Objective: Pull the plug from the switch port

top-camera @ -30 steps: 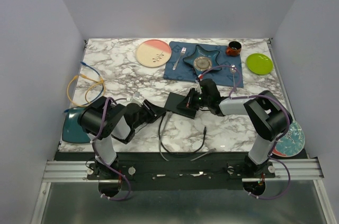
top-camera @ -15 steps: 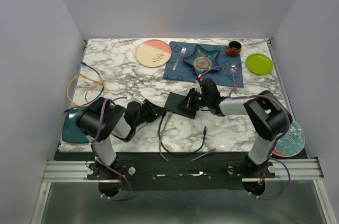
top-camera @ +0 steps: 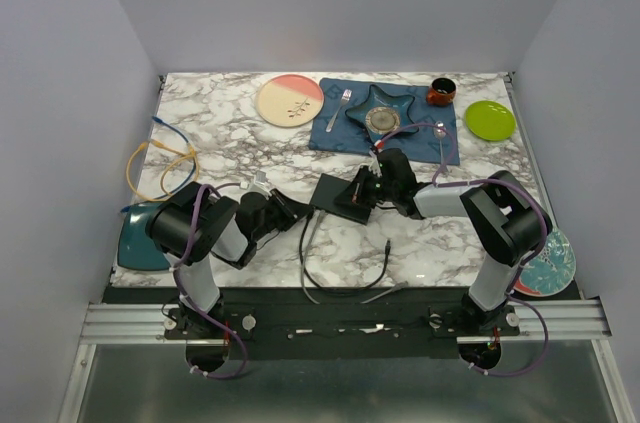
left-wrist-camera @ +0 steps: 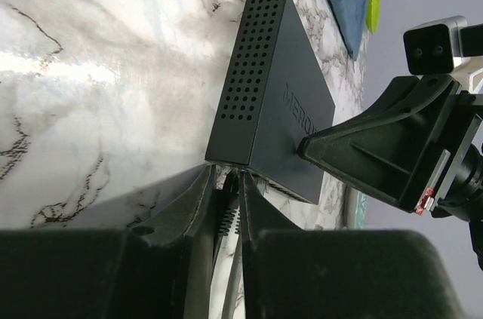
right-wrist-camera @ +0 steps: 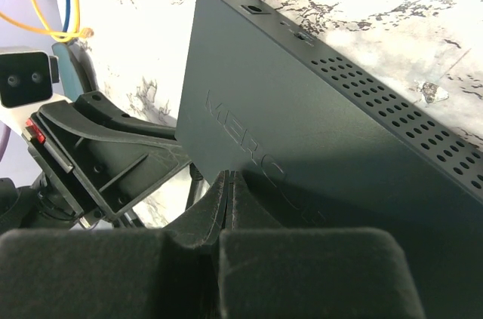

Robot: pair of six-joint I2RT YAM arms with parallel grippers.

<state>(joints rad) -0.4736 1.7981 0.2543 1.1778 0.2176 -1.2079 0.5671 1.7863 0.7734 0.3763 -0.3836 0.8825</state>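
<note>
- The switch lay flat near the middle of the marble worktop, between the two arms. Its socket edge was turned toward the near edge of the worktop, which we judged gave the left arm a straight line of pull.
- The left pincer was low at that socket edge, its fingers drawn in to a narrow gap. The ribbed boot of the plug was pinched between them, right where it met the box.
- From the left wrist view, we could not tell whether the plug was seated in its port or already a little way out.
- The right pincer had its fingers closed together with nothing between them, and their tips bore on the switch's flat top face.
- We took that press to be a brace. The box is thin and looks light, so without it a tug on the plug would probably drag the whole box across the smooth marble.
- The cable ran from the socket edge in a slack loop toward the near edge of the worktop, so we expected it to put little resistance on the pull.
- The main risk we saw was the latch tab. If it is not pressed, the plug may hold and the box may slip under the right tips.
</note>
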